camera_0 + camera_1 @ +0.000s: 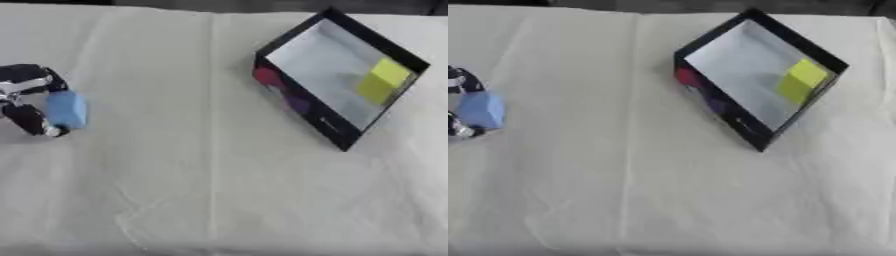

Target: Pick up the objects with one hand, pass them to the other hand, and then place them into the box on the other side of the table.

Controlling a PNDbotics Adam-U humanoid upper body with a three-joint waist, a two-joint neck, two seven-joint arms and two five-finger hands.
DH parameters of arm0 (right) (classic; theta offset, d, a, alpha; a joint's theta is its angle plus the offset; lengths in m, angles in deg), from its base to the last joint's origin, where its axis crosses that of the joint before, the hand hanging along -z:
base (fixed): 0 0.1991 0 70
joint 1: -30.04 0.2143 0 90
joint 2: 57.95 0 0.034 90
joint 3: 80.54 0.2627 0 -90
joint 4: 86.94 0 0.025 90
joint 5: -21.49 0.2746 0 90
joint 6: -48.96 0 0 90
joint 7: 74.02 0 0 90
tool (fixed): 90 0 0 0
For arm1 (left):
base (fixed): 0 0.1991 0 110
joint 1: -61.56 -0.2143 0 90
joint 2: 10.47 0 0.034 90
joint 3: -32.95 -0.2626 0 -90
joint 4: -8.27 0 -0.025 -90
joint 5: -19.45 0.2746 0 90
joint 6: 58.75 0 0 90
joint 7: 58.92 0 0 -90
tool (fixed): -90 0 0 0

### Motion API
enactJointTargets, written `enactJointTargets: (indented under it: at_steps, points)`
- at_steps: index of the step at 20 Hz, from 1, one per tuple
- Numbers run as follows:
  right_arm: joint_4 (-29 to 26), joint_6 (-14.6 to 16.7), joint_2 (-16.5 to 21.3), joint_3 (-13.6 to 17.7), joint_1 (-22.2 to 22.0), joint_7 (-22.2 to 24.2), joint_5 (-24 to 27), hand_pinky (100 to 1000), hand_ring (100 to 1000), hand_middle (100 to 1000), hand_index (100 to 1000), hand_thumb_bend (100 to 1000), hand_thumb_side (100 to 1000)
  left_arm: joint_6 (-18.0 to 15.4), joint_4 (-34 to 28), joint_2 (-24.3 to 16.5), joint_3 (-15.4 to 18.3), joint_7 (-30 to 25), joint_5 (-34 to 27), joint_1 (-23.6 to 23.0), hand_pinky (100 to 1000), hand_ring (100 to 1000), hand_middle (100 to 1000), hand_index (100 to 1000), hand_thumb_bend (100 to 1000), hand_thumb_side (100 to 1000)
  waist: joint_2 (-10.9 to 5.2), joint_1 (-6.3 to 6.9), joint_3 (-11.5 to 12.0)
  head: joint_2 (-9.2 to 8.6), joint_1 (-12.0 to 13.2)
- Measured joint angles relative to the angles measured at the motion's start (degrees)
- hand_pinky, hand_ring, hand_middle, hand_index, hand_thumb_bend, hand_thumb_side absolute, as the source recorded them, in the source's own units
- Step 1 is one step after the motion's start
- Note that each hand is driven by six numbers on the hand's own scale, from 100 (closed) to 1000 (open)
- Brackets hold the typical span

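A light blue block (66,109) sits at the far left, held between the curled fingers and thumb of my left hand (26,95), which comes in from the left edge. A black-sided box (297,102) with a pale grey floor stands at the upper right, turned at an angle. A yellow block (382,80) lies inside it against the far right wall. My right hand shows in neither view.
A cream cloth (210,190) with creases covers the table. A straight fold (211,125) runs down the middle. The box's near wall carries red and purple marks (267,76).
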Motion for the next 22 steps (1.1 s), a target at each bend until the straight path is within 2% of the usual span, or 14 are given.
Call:
enactJointTargets:
  at_steps: [3, 11, 22]
  points:
    - [0.0, 0.0, 0.0, 0.0, 0.0, 0.0, 0.0, 739, 979, 891, 1000, 100, 468, 0.6, -2.3, -0.3, 0.6, 0.4, -1.5, -0.1, 765, 739, 609, 567, 100, 150, 0.00, 0.00, 0.0, 0.00, -0.3]
    - [-1.0, 0.4, 0.0, -0.1, 1.1, 0.3, 0.0, 744, 980, 892, 1000, 100, 414, 3.2, -9.0, 0.0, 1.6, 3.0, -6.2, 1.0, 753, 716, 582, 550, 100, 163, -0.02, 0.00, 0.0, 0.00, -1.7]
    - [-5.1, -0.7, 0.2, -4.0, 5.4, 3.8, -4.3, 761, 985, 902, 1000, 100, 298, 3.5, -10.9, 7.8, 1.6, 7.9, -7.8, 3.5, 750, 700, 567, 530, 100, 216, -0.31, 0.00, -0.3, 0.00, -3.3]
